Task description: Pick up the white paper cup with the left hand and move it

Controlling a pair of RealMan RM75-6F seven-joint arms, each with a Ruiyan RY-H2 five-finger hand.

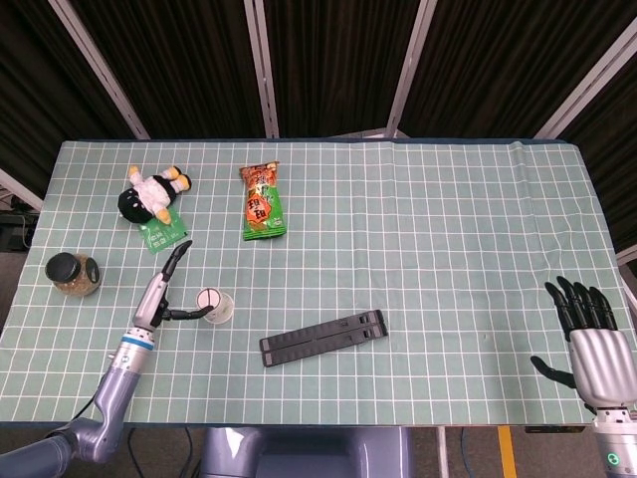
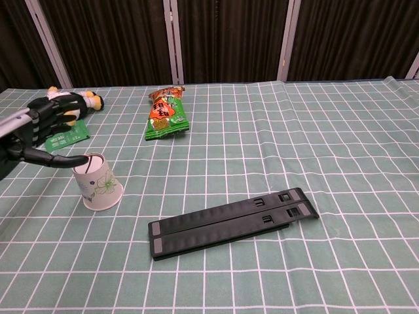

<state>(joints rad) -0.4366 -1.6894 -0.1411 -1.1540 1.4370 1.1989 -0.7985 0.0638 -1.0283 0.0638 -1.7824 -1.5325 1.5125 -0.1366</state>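
So, the table [image 1: 448, 249] with its green checked cloth takes up most of what I see. Long black bar [image 1: 323, 338] lies flat near the front middle, a bit tilted. My right hand [image 1: 589, 344] sits off at the front right corner, fingers spread and pointing up, holding nothing. My left hand [image 2: 33, 134] is over on the left side, fingers stretched out and apart, with one fingertip [image 2: 84, 157] reaching right at the top edge of the cup [image 2: 99, 185]; can't tell if it's actually touching, but I'm not gripping it. That cup stands upside down and a bit tilted on the cloth, just left of the bar. Further back there's the snack bag [image 1: 262, 201], and the plush toy [image 1: 151, 193] lying on a green card [image 1: 164, 231]. Jar [image 1: 71, 274] is near the left edge.
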